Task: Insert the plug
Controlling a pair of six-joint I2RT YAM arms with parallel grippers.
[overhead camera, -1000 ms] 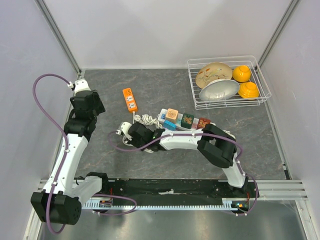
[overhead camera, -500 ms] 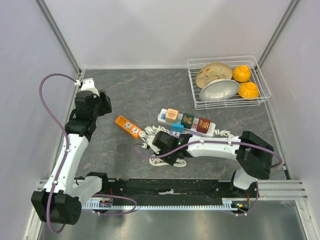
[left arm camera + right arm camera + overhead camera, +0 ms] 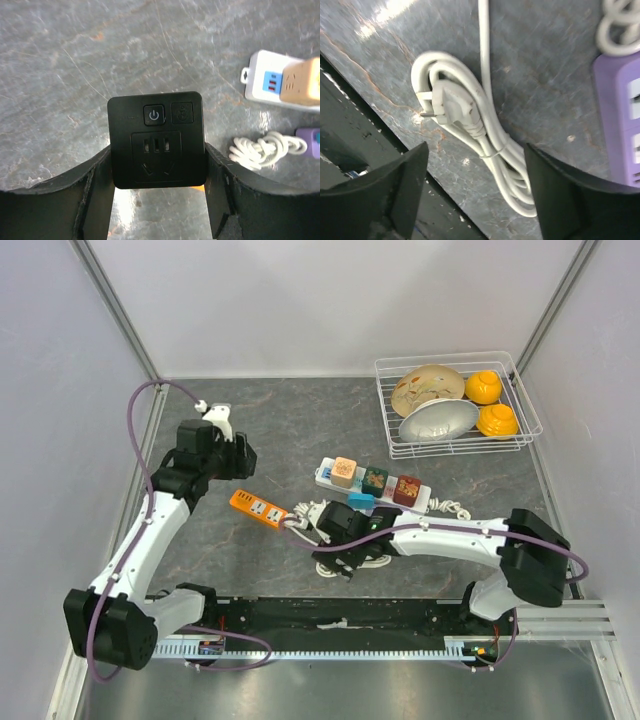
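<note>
Right gripper spread, empty, hovering over white plug; left gripper pinching black socket cube. Since one second ago: orange power strip dragged down the frame, still centre-left; cord coil now lower centre; plug reachable, not yet grasped. Right wrist view: prongs point frame-left; long axis runs left to lower right.
</note>
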